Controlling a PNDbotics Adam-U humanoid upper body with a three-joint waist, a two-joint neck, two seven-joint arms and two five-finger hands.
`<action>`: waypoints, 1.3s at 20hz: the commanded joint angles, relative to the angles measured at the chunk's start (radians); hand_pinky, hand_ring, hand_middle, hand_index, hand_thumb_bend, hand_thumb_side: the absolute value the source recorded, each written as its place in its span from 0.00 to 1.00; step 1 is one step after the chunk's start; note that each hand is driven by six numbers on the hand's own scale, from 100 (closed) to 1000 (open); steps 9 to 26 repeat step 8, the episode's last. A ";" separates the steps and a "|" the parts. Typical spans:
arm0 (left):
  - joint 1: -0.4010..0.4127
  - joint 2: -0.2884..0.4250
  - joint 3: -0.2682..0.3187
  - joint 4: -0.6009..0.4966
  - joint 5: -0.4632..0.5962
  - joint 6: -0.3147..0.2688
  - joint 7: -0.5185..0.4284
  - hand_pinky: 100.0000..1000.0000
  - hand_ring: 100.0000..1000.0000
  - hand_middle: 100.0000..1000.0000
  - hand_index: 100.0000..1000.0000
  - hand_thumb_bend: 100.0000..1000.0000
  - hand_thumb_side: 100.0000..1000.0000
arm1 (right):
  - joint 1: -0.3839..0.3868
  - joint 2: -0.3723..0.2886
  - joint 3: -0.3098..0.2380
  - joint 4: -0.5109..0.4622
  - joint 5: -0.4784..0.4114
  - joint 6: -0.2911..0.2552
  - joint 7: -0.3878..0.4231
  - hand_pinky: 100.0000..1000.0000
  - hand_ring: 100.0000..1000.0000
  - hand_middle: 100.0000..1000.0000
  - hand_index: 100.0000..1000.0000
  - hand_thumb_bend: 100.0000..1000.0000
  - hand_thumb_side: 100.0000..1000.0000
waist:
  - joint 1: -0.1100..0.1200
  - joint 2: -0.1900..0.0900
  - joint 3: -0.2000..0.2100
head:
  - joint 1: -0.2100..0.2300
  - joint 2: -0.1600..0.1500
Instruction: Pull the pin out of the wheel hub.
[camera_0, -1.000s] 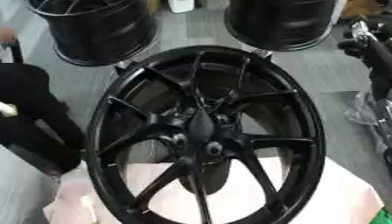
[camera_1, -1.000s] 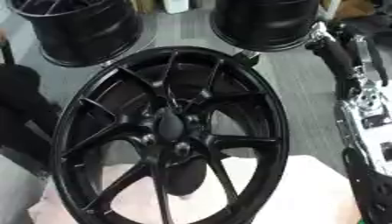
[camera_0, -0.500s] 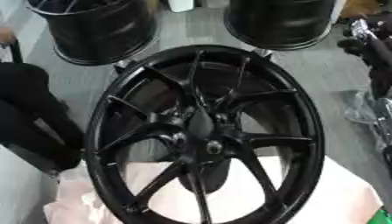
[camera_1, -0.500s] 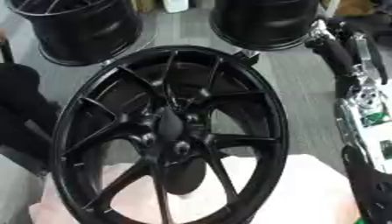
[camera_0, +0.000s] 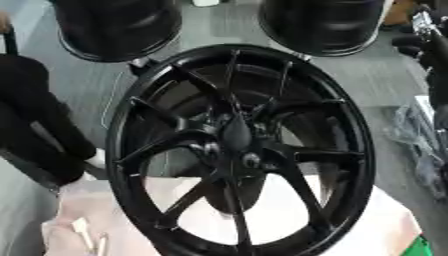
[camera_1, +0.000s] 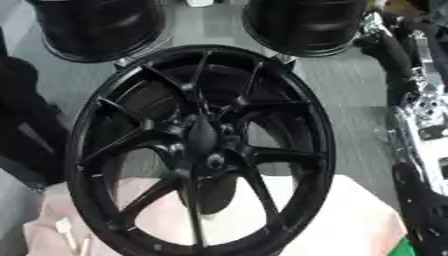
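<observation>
Grey floor, pale cloth (camera_0: 385, 225), black multi-spoke wheel hub (camera_0: 238, 147) upright, only right hand visible

Wheel (camera_0: 241, 150): lower rim was cut off by the bottom edge.
Pin: too blurred to make out at the hub (camera_1: 203, 137).
Right arm (camera_1: 420, 125): cut by the right edge; hand visible.

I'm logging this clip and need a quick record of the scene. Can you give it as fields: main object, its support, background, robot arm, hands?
main object: black spoked wheel, face toward camera
hub: centre, pin not discernible
support: pale cloth under wheel's lower edge
background: two more black wheels behind
robot arm: right arm along right edge
hands: only right visible
</observation>
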 joint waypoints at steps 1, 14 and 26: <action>-0.015 -0.061 0.064 -0.021 0.056 -0.001 0.058 0.74 0.75 0.76 0.74 0.55 0.53 | -0.022 -0.007 -0.005 -0.023 -0.007 -0.006 -0.002 0.78 0.61 0.56 0.69 0.00 0.44 | -0.002 -0.015 0.000 | -0.001 -0.018; 0.007 -0.253 0.008 -0.033 0.174 -0.109 0.175 0.74 0.75 0.76 0.74 0.55 0.53 | -0.015 -0.022 -0.011 -0.027 -0.010 -0.008 -0.017 0.78 0.61 0.56 0.69 0.00 0.44 | 0.006 -0.018 0.018 | -0.028 -0.022; 0.007 -0.253 0.008 -0.033 0.174 -0.109 0.175 0.74 0.75 0.76 0.74 0.55 0.53 | -0.015 -0.022 -0.011 -0.027 -0.010 -0.008 -0.017 0.78 0.61 0.56 0.69 0.00 0.44 | 0.006 -0.018 0.018 | -0.028 -0.022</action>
